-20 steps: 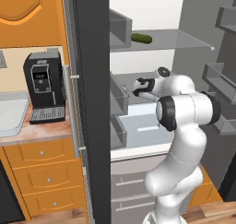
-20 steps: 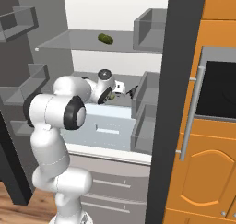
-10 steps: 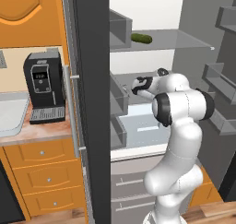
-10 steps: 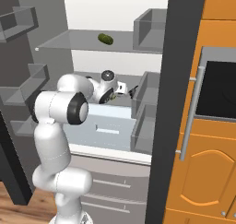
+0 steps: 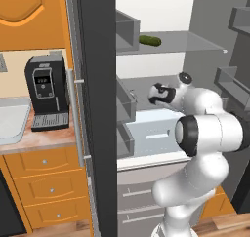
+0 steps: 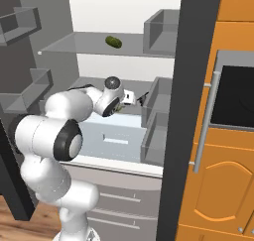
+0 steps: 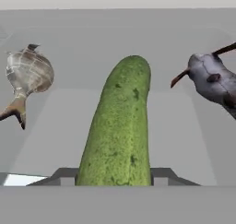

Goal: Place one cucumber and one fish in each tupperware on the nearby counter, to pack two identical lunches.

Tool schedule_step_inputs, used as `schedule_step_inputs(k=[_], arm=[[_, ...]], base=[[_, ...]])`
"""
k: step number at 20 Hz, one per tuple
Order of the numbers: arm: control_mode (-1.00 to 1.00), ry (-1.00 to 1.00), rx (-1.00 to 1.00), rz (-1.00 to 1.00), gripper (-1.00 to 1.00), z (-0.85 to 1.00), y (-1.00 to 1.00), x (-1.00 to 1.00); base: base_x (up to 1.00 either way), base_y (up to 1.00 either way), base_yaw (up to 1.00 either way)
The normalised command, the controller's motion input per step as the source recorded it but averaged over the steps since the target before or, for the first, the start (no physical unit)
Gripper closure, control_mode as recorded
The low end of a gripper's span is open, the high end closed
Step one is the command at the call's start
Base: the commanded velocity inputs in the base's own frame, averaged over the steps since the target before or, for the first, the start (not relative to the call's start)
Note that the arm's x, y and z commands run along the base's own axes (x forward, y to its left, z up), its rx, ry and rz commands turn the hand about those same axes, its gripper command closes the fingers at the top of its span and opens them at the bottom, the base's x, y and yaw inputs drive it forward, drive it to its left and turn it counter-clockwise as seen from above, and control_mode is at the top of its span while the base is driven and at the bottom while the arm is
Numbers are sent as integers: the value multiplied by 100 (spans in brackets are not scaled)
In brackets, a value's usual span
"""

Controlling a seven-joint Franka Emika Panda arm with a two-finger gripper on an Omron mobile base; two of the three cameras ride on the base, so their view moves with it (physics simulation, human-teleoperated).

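Left fish [image 7: 26, 78]: lies just beside your gripper's path; a sideways pull could knock it.
Cucumber [image 7: 119, 126]: held over the fridge shelf between both fish, running up from your gripper [image 7: 113, 177].
Gripper: fingertips flank the cucumber's near end and clamp it.
Right fish [image 7: 213, 80]: near; a slipping cucumber could roll against it.

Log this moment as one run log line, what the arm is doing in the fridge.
phase: drawing out grasped cucumber | end effector: closed on cucumber | location: fridge shelf | nearby: fish either side | second cucumber: upper shelf
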Motion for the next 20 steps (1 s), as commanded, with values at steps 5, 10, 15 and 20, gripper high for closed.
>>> schedule_step_inputs(k=[5, 10, 15, 20], arm=[[-100, 0, -8, 10, 100, 50, 3, -94], [-100, 0, -7, 6, 100, 33, 3, -100], [-100, 0, -3, 4, 100, 37, 0, -100], [100, 0, 0, 0, 100, 0, 0, 0]], base=[[0, 0, 0], [0, 0, 0], [0, 0, 0], [-100, 0, 5]])
